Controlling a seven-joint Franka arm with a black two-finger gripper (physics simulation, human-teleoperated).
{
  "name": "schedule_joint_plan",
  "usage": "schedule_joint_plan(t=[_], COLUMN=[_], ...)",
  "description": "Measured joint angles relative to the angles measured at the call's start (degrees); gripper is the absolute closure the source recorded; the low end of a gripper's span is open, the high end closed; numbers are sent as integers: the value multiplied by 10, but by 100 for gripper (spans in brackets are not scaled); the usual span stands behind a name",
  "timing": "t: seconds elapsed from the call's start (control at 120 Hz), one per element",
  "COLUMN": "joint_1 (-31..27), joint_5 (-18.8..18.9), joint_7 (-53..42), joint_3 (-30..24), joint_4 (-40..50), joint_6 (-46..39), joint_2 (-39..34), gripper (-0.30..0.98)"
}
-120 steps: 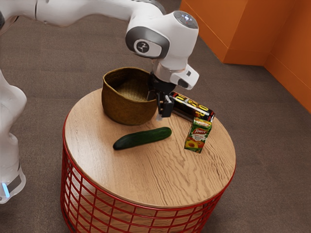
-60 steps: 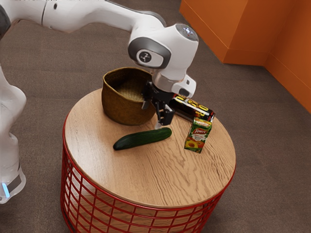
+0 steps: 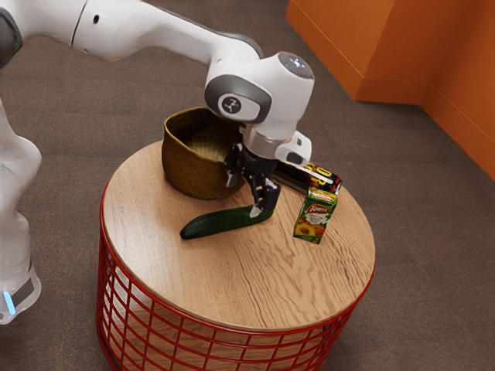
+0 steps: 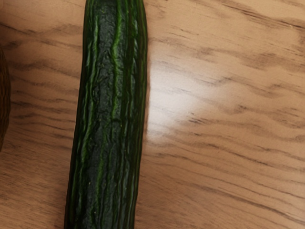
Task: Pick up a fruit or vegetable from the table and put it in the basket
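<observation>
The gripper [image 3: 244, 198], its fingers parted, should straddle the cucumber [image 3: 215, 223] squarely and low before closing (that rounded skin may roll). The cucumber lies on the table [image 3: 232, 286] near the basket [image 3: 193, 175]: one cucumber, one basket, one carton [image 3: 315, 216], one dark package [image 3: 332, 180], one table.

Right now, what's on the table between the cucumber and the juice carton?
Nothing: the exterior view shows a short stretch of bare wooden tabletop between the cucumber and the juice carton.
</observation>
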State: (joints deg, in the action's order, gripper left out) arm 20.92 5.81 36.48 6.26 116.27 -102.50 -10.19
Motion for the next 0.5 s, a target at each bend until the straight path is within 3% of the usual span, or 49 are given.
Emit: schedule_joint_plan(t=[0.5], joint_1=[0], joint_5=[-23], joint_7=[10], joint_3=[1], joint_4=[34], joint_6=[-16], joint_2=[18], gripper=[0])
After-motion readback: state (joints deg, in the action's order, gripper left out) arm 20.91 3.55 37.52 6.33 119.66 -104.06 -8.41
